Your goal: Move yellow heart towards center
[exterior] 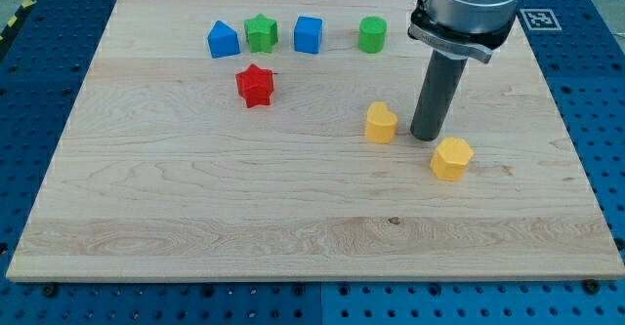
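Looks like a robotics lab: wooden surface (293,218) on a blue perforated bench (59,32), with a fiducial tag (535,18).

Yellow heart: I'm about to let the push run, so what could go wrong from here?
1. My tip stands just to the view's right of the yellow heart; an off-centre push could spin it aside.
2. The yellow hexagon sits close below-right of the tip and could get knocked.
3. Overshoot might carry the heart toward the red star.
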`<state>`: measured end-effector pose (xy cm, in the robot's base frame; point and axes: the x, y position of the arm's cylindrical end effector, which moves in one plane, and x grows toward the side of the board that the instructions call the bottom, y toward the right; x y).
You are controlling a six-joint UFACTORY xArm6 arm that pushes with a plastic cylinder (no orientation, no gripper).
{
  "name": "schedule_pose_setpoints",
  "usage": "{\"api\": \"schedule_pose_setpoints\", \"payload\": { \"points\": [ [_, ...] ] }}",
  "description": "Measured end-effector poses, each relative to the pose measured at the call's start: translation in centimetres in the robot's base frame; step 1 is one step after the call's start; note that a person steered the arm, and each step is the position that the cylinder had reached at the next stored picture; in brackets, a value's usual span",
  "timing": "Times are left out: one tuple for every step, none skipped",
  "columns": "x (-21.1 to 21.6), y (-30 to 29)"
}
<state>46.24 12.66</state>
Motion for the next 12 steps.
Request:
{"api": "schedule_pose_setpoints", "payload": {
  "points": [
    [0.2,0.0],
    [1.3,-1.1],
    [1.5,-1.1],
    [1.5,-1.2],
    [1.4,-1.7],
    [1.4,-2.5],
    [0.8,-3.5],
    [-1.2,-4.6],
    [-3.2,-5.6],
    [-4.5,-6.4],
    [-4.6,-6.8],
    [-4.6,-7.0]
  ]
}}
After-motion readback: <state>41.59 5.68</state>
